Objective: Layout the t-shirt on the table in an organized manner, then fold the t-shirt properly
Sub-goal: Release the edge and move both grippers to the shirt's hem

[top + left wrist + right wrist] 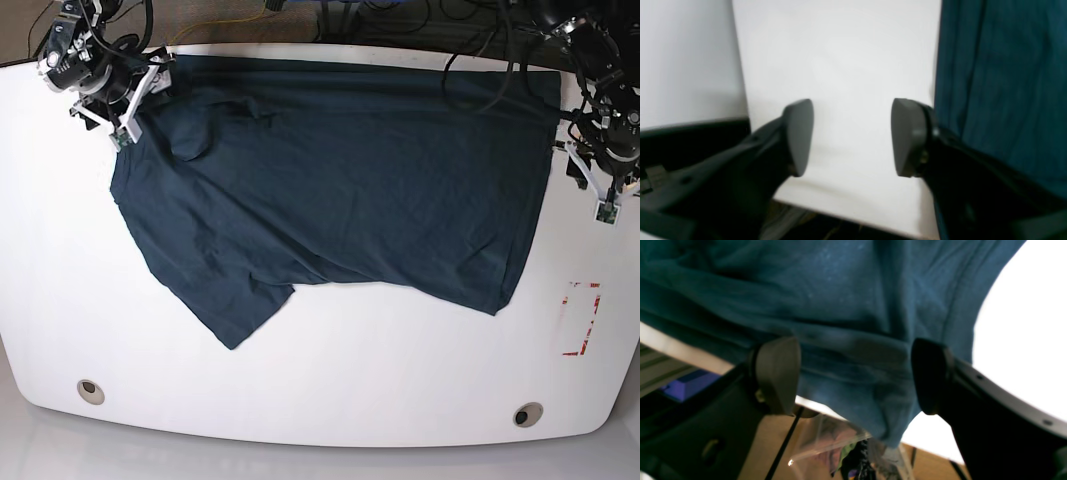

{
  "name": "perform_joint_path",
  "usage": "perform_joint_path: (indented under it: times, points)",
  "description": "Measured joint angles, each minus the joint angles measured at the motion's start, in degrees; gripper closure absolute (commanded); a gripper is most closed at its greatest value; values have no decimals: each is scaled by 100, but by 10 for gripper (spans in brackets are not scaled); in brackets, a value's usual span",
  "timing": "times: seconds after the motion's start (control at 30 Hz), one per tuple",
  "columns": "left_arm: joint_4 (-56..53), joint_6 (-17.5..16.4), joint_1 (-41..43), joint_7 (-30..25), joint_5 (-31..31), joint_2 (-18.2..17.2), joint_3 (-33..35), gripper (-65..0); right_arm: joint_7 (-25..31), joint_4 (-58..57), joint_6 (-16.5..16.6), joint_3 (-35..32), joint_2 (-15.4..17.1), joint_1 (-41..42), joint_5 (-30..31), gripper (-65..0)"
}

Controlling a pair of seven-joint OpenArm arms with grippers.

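Teal shirt (340, 180) lies spread across the upper worktop (320, 390), mostly flat but creased, one sleeve skewed lower left. Layout looks nearly done; folding not begun. Left tool (853, 136) and right tool (853, 373) both stand apart, holding nothing.

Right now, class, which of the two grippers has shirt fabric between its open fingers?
The right gripper: t-shirt cloth bunches between its open fingers at the table's edge. The left gripper frames only bare table, with the shirt beside it.
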Motion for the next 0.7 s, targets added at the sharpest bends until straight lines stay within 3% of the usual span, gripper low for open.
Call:
perform_joint_path:
  times: [0.4, 0.7]
  points:
    - [-4, 20, -898, 4, 39, 2, 205, -361, -28, -52, 0, 197, 28, 1379, -188, -501]
    - [-352, 22, -1711, -4, 42, 9, 741, -361, 2, -890, 4, -470, 15, 2990, -1427, -501]
